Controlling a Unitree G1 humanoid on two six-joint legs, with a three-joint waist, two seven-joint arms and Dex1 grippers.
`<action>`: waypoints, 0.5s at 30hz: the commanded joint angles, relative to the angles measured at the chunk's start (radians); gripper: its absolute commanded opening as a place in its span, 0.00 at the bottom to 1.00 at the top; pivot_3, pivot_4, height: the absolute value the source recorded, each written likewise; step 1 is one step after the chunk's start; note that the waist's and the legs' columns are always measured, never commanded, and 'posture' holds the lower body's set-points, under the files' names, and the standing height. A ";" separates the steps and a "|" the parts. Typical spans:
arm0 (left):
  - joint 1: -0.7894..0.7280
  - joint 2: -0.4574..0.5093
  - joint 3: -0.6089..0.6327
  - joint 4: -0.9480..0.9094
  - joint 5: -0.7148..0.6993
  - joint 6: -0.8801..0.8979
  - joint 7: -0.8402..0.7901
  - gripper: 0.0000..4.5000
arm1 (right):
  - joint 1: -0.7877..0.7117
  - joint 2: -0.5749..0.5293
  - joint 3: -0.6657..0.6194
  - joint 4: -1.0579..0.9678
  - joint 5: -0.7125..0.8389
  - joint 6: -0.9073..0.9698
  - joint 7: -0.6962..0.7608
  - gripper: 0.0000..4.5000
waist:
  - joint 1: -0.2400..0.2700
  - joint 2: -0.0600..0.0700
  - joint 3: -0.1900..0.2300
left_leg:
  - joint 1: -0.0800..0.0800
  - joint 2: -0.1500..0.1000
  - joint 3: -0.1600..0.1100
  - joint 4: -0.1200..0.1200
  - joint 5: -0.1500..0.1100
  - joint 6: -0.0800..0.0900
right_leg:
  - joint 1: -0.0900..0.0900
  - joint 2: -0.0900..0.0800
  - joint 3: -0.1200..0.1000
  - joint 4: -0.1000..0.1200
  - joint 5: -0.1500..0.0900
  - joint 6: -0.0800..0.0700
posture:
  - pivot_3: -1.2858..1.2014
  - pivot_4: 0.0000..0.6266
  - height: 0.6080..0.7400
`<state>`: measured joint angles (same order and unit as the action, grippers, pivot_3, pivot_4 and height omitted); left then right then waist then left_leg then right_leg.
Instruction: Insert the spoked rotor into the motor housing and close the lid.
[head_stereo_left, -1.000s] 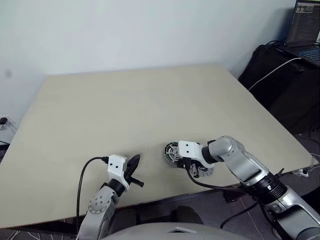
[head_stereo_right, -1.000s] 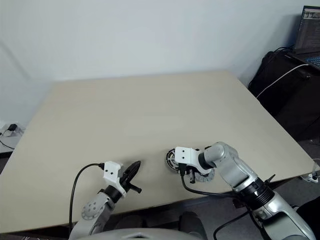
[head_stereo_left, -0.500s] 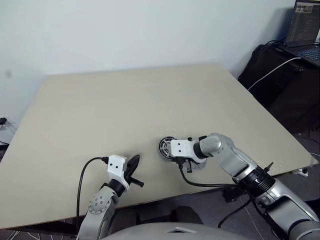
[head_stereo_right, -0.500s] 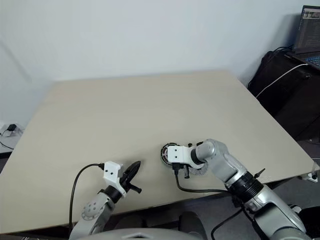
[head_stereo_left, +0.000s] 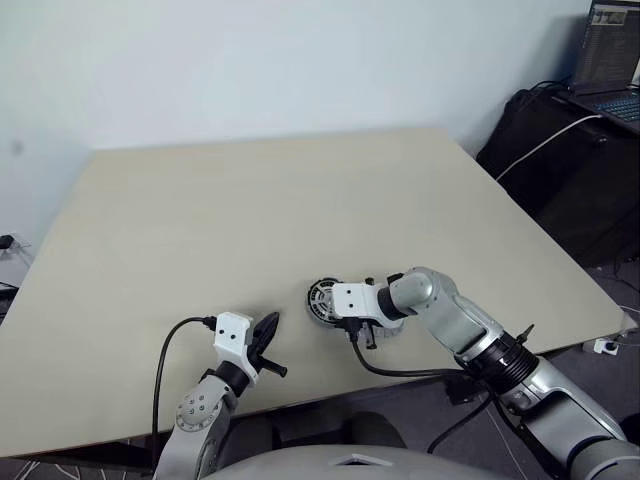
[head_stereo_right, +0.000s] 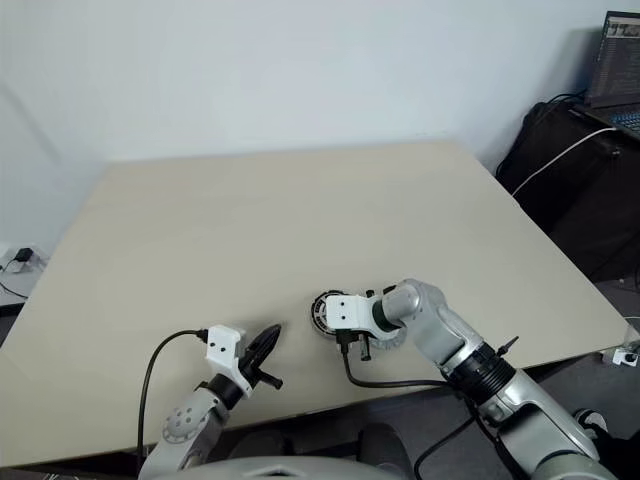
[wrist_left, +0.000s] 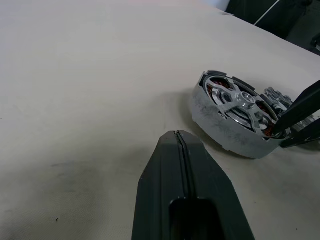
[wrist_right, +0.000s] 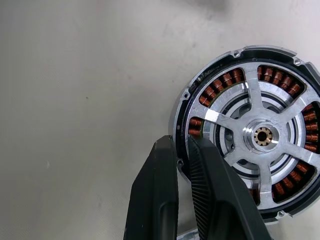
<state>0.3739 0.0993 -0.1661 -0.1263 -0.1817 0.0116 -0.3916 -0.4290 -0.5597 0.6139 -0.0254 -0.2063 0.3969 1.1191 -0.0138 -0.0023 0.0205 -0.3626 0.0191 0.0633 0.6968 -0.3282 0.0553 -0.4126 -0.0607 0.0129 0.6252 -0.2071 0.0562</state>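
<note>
Two black fingers of the right gripper (wrist_right: 182, 150) pinch the rim of the motor housing (wrist_right: 200, 82): one finger lies outside the wall and the other inside it, over the copper windings, so the gripper is clamped on the housing's edge. Inside the housing sits the spoked rotor (wrist_right: 262, 135), its silver spokes running out from a small central hub with the copper-brown windings showing between them. The assembly rests flat on the beige worktop (head_stereo_left: 250, 210), near the front edge and a little right of centre. Just beside the housing, on the side toward the right arm, part of a grey disc with a scalloped rim, the lid (wrist_left: 274, 95), peeks out, largely hidden by the housing and the gripper.

To the left, the left gripper (wrist_left: 177, 135) is closed on nothing, its fingers pressed together; it hovers low over the worktop and points toward the housing, apart from it.

Past the worktop's far right corner, a laptop (head_stereo_left: 610, 55) stands open on a dark surface, with a white cable (head_stereo_left: 545, 145) trailing down beside it.
</note>
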 joint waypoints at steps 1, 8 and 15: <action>-0.005 -0.007 0.001 -0.038 -0.013 -0.020 0.002 0.00 | -0.021 0.016 -0.008 -0.054 0.003 -0.015 -0.001 0.02 | -0.001 0.000 0.000 | 0.000 0.000 0.000 0.000 0.000 0.000 | 0.000 0.000 0.000 0.000 0.000 0.000 | 0.52 0.00 1.00; -0.003 -0.008 0.000 -0.041 -0.013 -0.019 0.005 0.00 | -0.025 0.025 -0.004 -0.032 -0.005 -0.035 -0.007 0.02 | 0.000 0.000 0.000 | 0.000 0.000 0.000 0.000 0.000 0.000 | 0.000 0.000 0.000 0.000 0.000 0.000 | 0.52 0.00 1.00; -0.004 -0.008 0.002 -0.042 -0.014 -0.018 0.004 0.00 | -0.020 0.027 -0.026 -0.052 0.010 -0.032 -0.017 0.51 | 0.000 0.000 0.000 | 0.001 0.000 0.000 0.000 0.000 0.000 | 0.001 0.000 0.000 0.000 0.000 0.000 | 0.52 0.00 1.00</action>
<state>0.3765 0.0989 -0.1665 -0.1264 -0.1819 0.0116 -0.3903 -0.4296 -0.5287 0.6250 -0.0288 -0.2097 0.3749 1.0989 -0.0143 -0.0021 0.0202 -0.3615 0.0192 0.0633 0.6968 -0.3281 0.0552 -0.4116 -0.0606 0.0128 0.6254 -0.2071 0.0562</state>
